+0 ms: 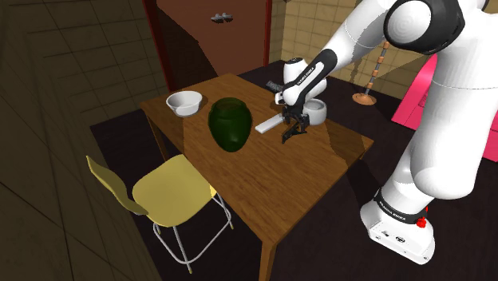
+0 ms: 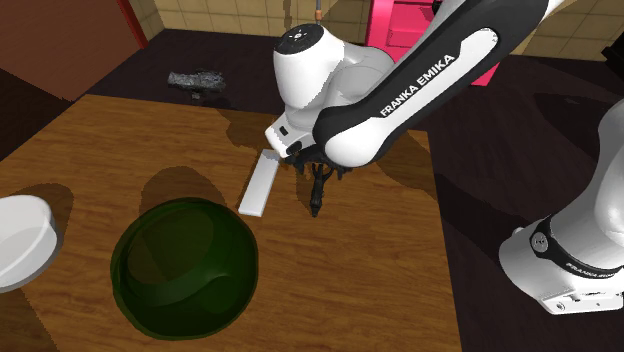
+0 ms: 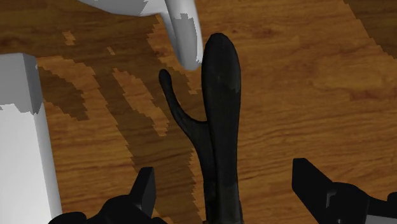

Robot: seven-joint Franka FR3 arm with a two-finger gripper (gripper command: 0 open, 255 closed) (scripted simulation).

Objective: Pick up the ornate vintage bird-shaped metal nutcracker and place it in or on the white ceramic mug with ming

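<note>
Hanging low over the wooden table, the black gripper holds its two fingers spread wide. The wrist view shows bare wood between each finger and the thing that lies between them, so nothing is clamped. That thing is the nutcracker, drawn plain black: a long bar with a thin curved prong branching off one side. Its far tip ends just beside the handle of the white mug, which stands on the table just beyond the gripper. A flat white block lies beside the nutcracker, on the side toward a dark green jar. Whether the nutcracker rests on the wood I cannot tell.
</note>
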